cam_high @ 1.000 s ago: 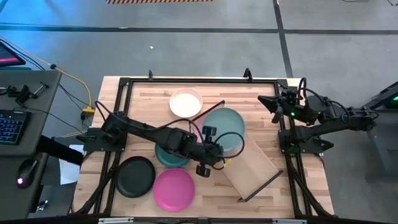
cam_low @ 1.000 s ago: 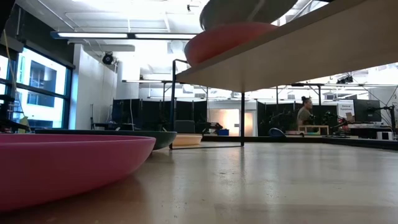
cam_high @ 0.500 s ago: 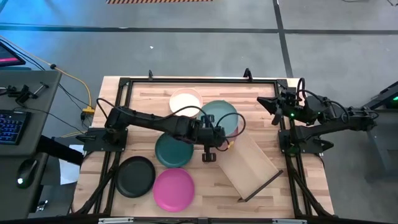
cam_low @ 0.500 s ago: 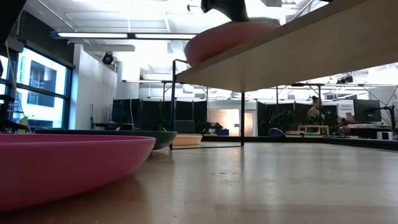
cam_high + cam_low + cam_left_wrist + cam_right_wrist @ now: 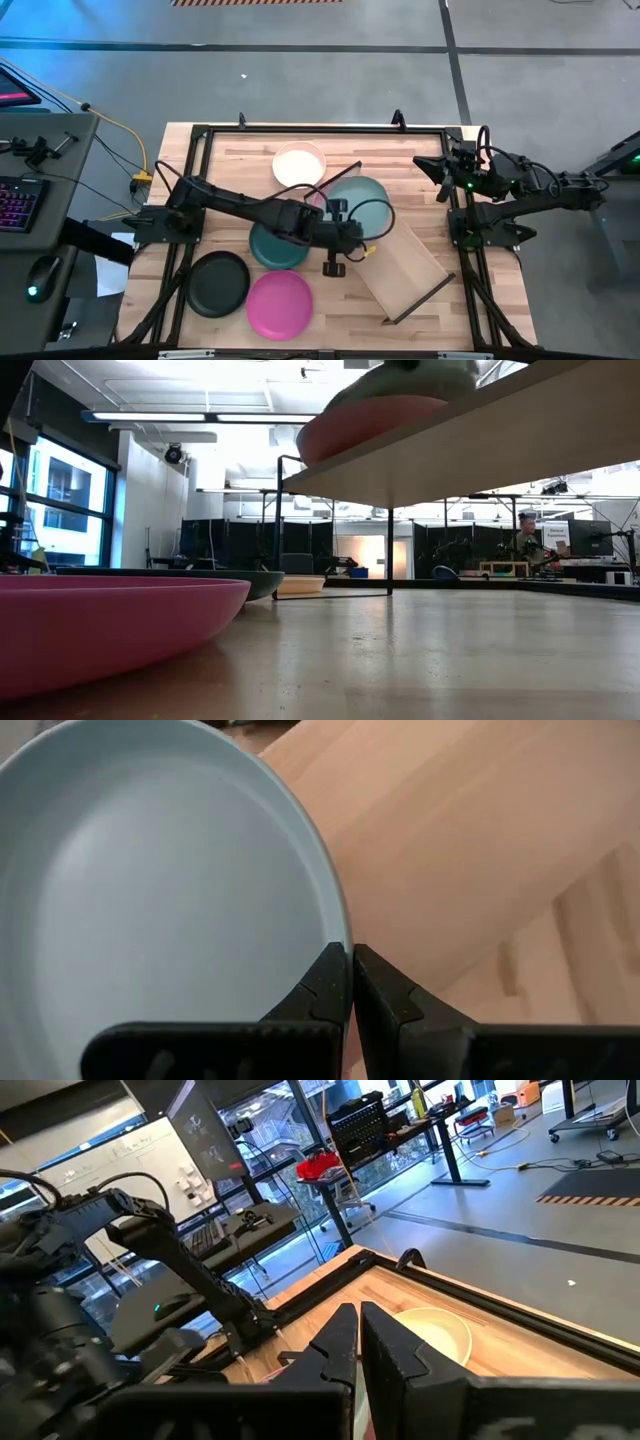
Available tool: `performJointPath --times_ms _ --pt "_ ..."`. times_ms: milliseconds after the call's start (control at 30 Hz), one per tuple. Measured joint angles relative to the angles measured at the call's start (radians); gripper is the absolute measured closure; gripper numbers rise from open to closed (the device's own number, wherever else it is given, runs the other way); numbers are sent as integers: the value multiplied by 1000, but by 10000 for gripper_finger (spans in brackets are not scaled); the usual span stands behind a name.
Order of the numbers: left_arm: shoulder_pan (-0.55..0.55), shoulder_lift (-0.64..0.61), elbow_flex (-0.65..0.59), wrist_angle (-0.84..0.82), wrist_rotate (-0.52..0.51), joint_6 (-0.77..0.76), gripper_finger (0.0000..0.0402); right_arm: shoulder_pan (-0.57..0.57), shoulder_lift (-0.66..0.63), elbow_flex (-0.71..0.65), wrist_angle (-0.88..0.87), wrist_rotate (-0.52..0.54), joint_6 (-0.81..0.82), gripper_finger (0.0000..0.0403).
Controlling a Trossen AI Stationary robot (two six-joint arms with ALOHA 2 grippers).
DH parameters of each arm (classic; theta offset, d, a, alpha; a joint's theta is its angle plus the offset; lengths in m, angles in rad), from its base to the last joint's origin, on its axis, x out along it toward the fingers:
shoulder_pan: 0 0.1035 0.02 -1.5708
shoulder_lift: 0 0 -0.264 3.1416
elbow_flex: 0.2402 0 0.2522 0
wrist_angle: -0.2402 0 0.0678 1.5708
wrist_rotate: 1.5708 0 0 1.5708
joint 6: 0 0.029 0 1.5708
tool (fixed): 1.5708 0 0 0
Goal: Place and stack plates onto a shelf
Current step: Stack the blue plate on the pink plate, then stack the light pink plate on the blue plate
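Observation:
The shelf [image 5: 405,265] lies slantwise on the table's right half. A light pink plate [image 5: 370,422] sits on its far end, with a pale teal plate [image 5: 360,198] on top of it. My left gripper [image 5: 362,240] is shut on the teal plate's near rim. On the table lie the cream plate [image 5: 299,165], dark green plate [image 5: 272,248], black plate [image 5: 218,283] and magenta plate [image 5: 280,303]. My right gripper [image 5: 440,166] waits shut at the table's far right edge, with nothing in it. My left gripper pinches the teal plate's rim [image 5: 343,925] between its two fingers, one finger [image 5: 328,982] on the plate's inner side and one on its outer side. The fingers slant down from the table's left. The plate [image 5: 410,382] sits over the pink plate, slightly tilted.
Dark metal end frames [image 5: 420,300] stand at the shelf's ends. A black frame [image 5: 300,128] runs round the table's edges. The near right part of the tabletop [image 5: 450,650] under and beside the shelf is bare wood. A person stands far off in the room [image 5: 525,535].
My left gripper has moved with the teal plate first toward the far edge, then back toward the near edge and down, rolling a little. The teal plate has sunk over the pink plate on the shelf.

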Motion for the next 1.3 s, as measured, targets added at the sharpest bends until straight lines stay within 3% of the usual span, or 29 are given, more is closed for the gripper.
performJointPath --times_ms 200,500,900,1133,1300 --pt "26 0 0 -13 72 -9 400 0 0 0 -9 0 0 402" --pt "28 0 0 -25 74 18 377 0 0 0 -17 0 7 402" --pt "34 0 33 -94 35 -13 274 0 0 0 -21 -3 8 402" --pt "21 -52 76 -162 29 -179 242 0 0 0 -21 -163 8 402" --pt "-57 -139 -35 -75 -122 -264 241 0 0 0 -21 -230 1 402"
